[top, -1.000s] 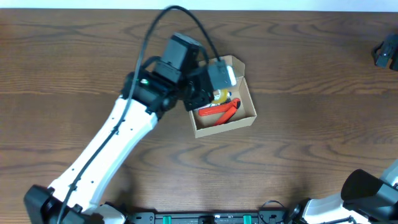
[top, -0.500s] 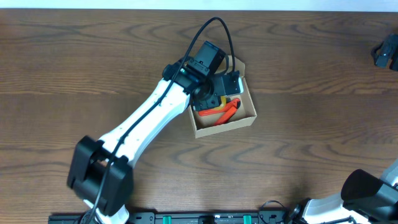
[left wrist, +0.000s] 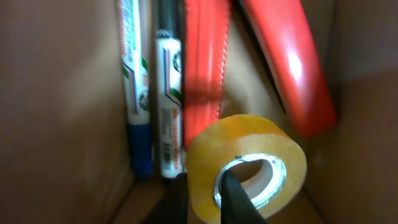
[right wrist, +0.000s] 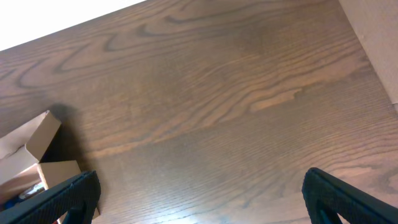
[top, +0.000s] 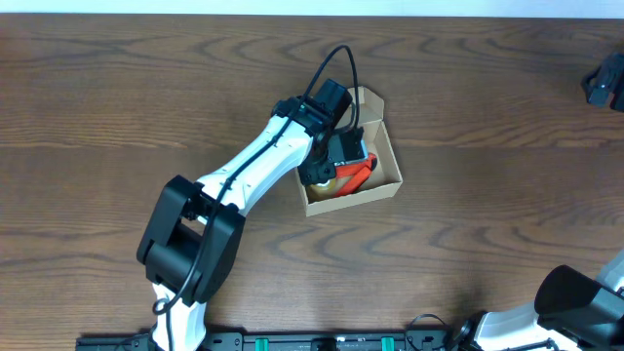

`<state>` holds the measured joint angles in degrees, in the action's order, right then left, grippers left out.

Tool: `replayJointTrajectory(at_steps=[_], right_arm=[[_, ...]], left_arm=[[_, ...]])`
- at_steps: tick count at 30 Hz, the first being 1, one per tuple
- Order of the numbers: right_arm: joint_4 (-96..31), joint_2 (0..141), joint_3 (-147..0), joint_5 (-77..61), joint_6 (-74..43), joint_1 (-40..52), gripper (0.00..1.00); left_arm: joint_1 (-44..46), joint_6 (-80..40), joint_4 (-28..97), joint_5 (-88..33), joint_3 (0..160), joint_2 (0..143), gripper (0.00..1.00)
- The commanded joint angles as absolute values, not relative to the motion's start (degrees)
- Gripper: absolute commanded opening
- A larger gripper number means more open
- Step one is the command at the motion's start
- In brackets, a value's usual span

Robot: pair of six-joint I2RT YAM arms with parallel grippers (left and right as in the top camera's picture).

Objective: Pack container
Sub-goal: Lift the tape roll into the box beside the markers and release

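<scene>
The tan cardboard container (top: 391, 156) sits open at mid-table, its flap lid (top: 369, 101) standing at the far side. My left gripper (top: 331, 172) reaches down inside it. In the left wrist view the gripper (left wrist: 208, 194) is starting to open on a yellow tape roll (left wrist: 273, 143), one finger (left wrist: 239, 200) through the roll's hole and the other outside it. Red-handled pliers (left wrist: 292, 68) and two markers (left wrist: 166, 93) lie on the box floor. My right gripper (right wrist: 205, 205) is open and empty, far off at the table's right edge (top: 604, 83).
The container also shows at the left edge of the right wrist view (right wrist: 31, 155). Bare wood table (top: 487, 224) lies all around the box. The white left arm (top: 244, 175) crosses the table from the front left.
The left arm has stretched forward and lowered its gripper, with the tape roll, down into the container. The right arm has not moved.
</scene>
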<state>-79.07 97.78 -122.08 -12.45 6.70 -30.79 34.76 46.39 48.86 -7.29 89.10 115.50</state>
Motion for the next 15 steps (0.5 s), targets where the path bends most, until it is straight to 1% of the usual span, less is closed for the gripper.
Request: replayJointTrajectory(at_steps=[1,3,4,5,7,10,15], right_arm=[[-79.31,97.82,-121.82,-13.13,7.35,-30.68,0.99],[-79.31,97.82,-121.82,-13.13,7.35,-30.68,0.99],[-79.31,97.82,-121.82,-13.13,7.35,-30.68,0.99],[-79.31,97.82,-121.82,-13.13,7.35,-30.68,0.99],[-79.31,97.82,-121.82,-13.13,7.35,-30.68,0.99],[-79.31,97.82,-121.82,-13.13,7.35,-30.68,0.99],[-79.24,97.82,-121.82,-13.13,7.35,-30.68,0.99]], left_arm=[[34.63,45.84,49.47,-6.85,90.26,116.53,0.26],[34.52,45.82,49.52,-6.85,90.26,116.6,0.39],[34.52,45.82,49.52,-6.83,90.26,116.6,0.47],[34.52,45.82,49.5,-6.79,90.26,116.6,0.53],[34.52,45.76,49.6,-6.52,90.26,116.6,0.59],[34.83,44.64,49.76,-4.54,90.3,116.4,0.75],[36.38,44.49,52.64,-2.09,93.67,114.67,0.79]])
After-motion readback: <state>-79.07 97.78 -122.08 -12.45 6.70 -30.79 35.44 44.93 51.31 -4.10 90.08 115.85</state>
